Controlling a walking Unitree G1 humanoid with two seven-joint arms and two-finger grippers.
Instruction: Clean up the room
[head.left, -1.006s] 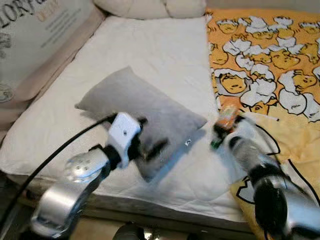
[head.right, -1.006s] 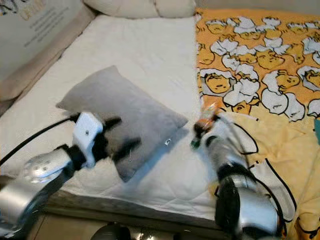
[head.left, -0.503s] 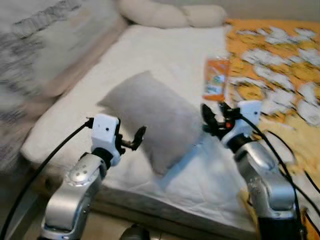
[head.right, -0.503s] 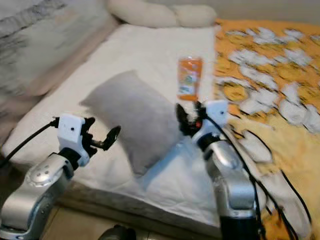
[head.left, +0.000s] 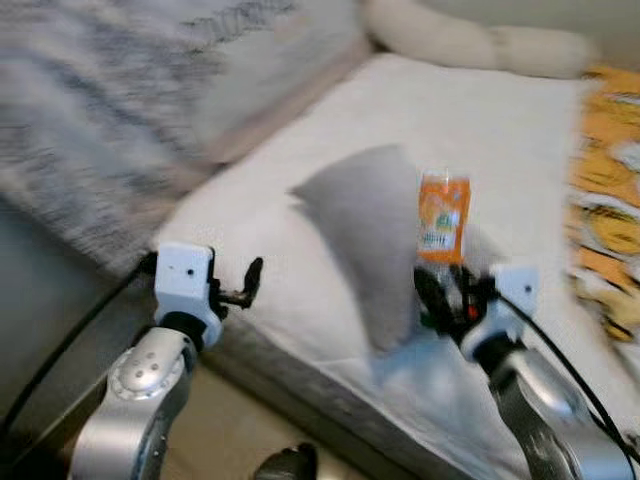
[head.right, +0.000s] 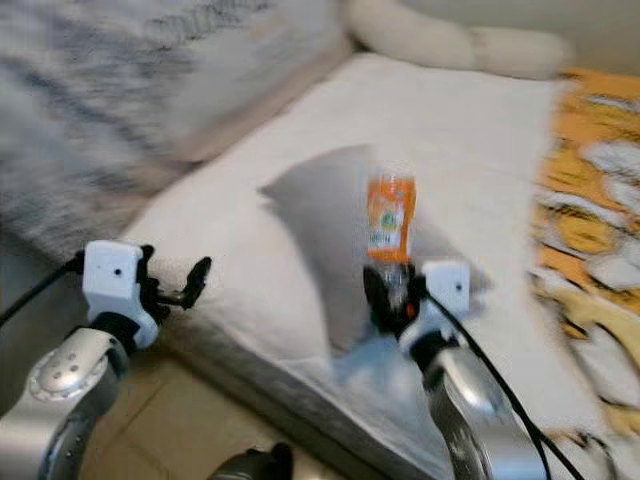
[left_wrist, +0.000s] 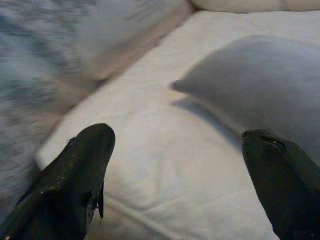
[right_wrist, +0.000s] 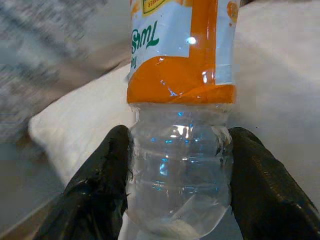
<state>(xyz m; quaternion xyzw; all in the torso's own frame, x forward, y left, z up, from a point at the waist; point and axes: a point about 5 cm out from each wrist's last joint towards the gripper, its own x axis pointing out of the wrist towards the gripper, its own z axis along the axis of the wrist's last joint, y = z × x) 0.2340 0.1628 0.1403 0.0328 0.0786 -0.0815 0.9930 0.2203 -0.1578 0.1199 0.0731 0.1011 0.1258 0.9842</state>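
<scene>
Both head views are blurry, so the print on the big cushion (head.left: 150, 90) is unreadable. The bottle (right_wrist: 182, 125) has its top cut off in the right wrist view. The yellow blanket (head.right: 600, 200) runs off the edge.

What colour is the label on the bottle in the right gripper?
Orange, with a white panel and green lettering, on the bottle; the right wrist view shows it best.
</scene>
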